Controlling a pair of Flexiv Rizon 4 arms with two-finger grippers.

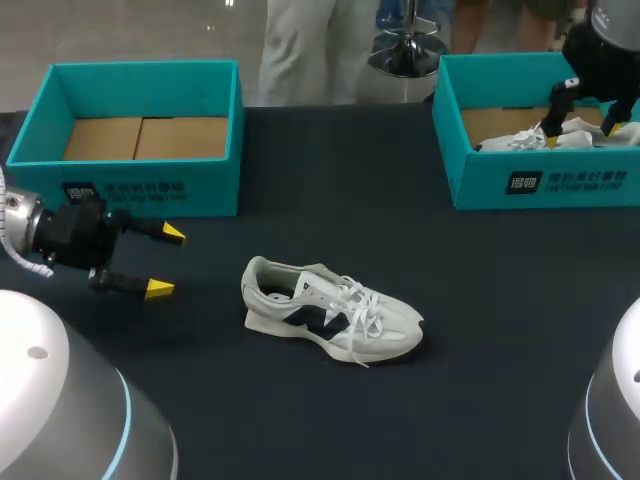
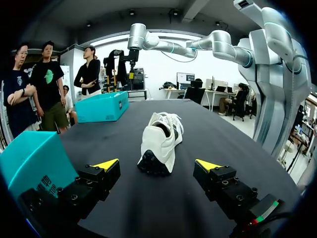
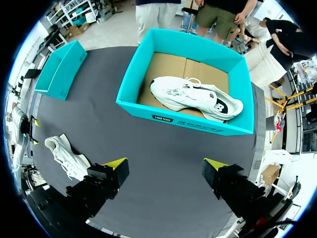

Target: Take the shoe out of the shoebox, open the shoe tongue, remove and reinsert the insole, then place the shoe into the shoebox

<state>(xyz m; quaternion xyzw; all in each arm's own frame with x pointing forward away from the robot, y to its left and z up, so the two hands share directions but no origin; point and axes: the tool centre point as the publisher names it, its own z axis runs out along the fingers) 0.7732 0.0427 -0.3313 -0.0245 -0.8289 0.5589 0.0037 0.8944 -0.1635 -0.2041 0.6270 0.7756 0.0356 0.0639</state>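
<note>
head view looks down from behind; left wrist sits low, facing the shoe (image 2: 161, 144) heel-on; right wrist hangs high over a box (image 3: 141, 110). all share that shoe.

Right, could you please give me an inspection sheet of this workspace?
Surface: dark table.
Job's things: white shoe upright mid-table; second shoe inside the right shoebox; left shoebox holds no shoe.
Clutter: nothing seen.
Grippers: left gripper open, low behind the white shoe's heel; right gripper open above the right shoebox.
Cables: white coiled cable at the left arm's wrist.
Surroundings: nothing seen reaching over the table.
</note>
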